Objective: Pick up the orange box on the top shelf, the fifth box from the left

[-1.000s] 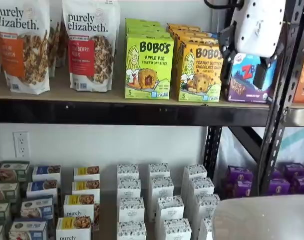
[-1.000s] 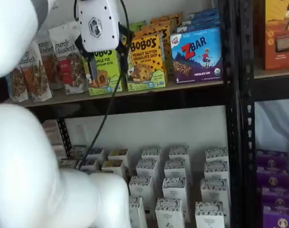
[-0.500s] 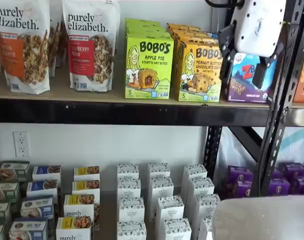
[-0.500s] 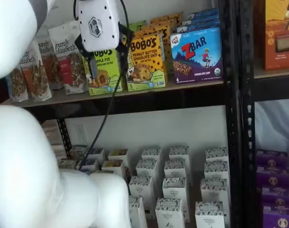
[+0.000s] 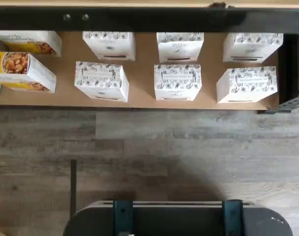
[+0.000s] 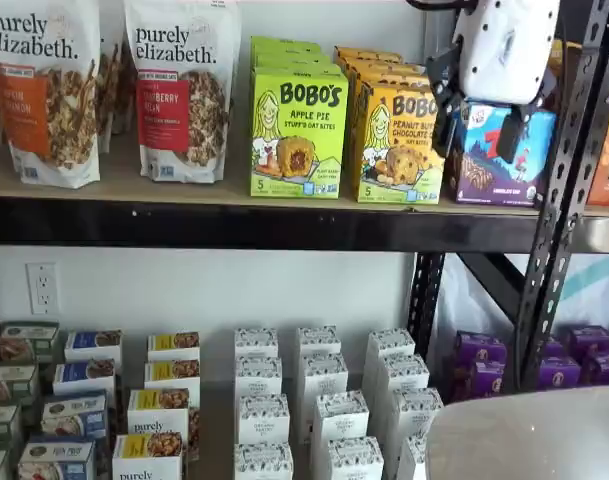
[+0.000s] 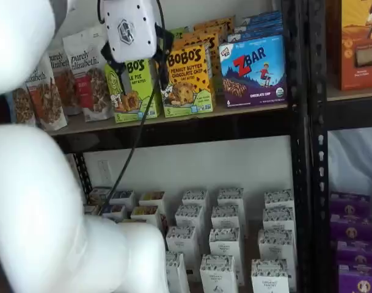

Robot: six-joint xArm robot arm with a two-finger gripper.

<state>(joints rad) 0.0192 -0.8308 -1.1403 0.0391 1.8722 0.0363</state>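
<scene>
Hidden or cut off: we see the right edge of the orange box (image 6: 399, 142) covered by the gripper's black finger in a shelf view, so its name is clipped to "BOBO"; the Zbar box (image 6: 504, 155) beside it is partly behind the white gripper body there; the wrist view shows the two fingers only at its bottom edge, above grey plank flooring
Orange box, place: we find it upright on the top shelf (image 6: 234, 190), directly right of the lime-green Apple Pie box (image 6: 298, 132) and left of the Zbar box; more orange boxes stand in a row behind it
Readable writing: on the orange box (image 7: 188, 76), "BOBO'S Peanut Butter Chocolate Chip", with a "5" in the lower corner; on the green box, "BOBO'S Apple Pie"; on the blue-purple box (image 7: 254, 70), "ZBAR Chocolate Chip"; on the granola bags (image 6: 182, 90) left of the green box, "purely elizabeth."
Lower level: small white patterned boxes (image 6: 319, 400) in rows; their print is too small for us to read
Arm pose: the gripper (image 7: 137, 64) hangs from above, in front of the top shelf, level with the box faces; a black cable (image 7: 134, 152) trails down from it
Gripper state: its two black fingers stand wide apart, nothing between them; we see no contact with the orange box
</scene>
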